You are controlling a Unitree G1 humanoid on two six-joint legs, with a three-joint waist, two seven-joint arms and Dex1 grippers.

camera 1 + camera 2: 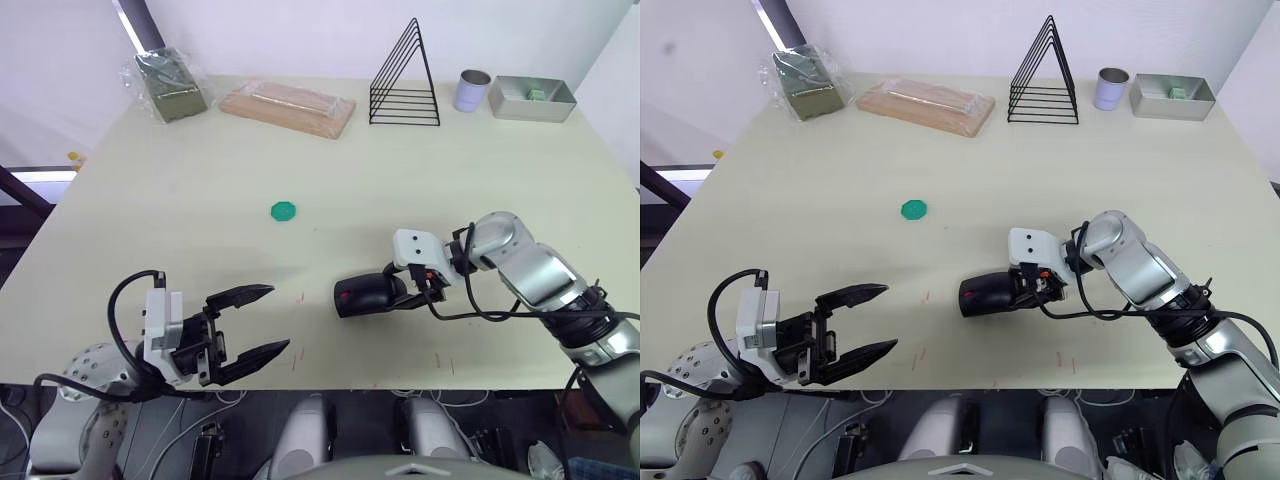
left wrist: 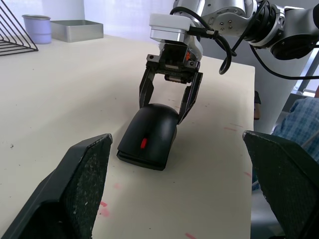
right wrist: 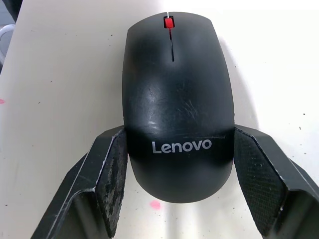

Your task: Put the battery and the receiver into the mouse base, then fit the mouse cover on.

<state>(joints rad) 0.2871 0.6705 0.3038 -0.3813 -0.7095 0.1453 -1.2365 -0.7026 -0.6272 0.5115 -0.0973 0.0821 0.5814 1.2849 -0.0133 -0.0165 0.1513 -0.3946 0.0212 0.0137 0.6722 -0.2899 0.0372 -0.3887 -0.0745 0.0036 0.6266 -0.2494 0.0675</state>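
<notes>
- Mouse cover (image 3: pixel 178 107) sits on the mouse base (image 2: pixel 142 160); from the right wrist view it looks seated, red scroll wheel (image 3: pixel 169 22) showing at the front. The assembled mouse lies on the tabletop (image 1: pixel 200 200) near its front edge, right of centre.
- Battery and receiver: not visible; likely inside already, but you cannot confirm that from here.
- Right hand (image 1: pixel 408 290) straddles the rear of the mouse, one finger (image 3: pixel 112 172) touching the cover's side, the other (image 3: pixel 254 174) against the opposite side. Treat it as a grip, not a loose bracket.
- Left hand (image 1: pixel 262 320) hovers spread wide off the tabletop's front edge, holding nothing, well apart from the mouse.
- Handling, by judgement: light, rigid plastic; glossy curved shell will slip under the pads. Take it low on the flanks, where the sides run nearly straight. Press the rear down gently if the cover has not clicked.
- Surface: pale, smooth, with small red marks; the mouse will slide if pushed.
- Around: green disc (image 1: pixel 283 210) mid-table; wire rack (image 1: pixel 405 80), cup (image 1: pixel 472 90), metal tray (image 1: pixel 532 98), wooden board (image 1: pixel 288 107) and bagged item (image 1: pixel 172 85) along the far edge, all well apart.
</notes>
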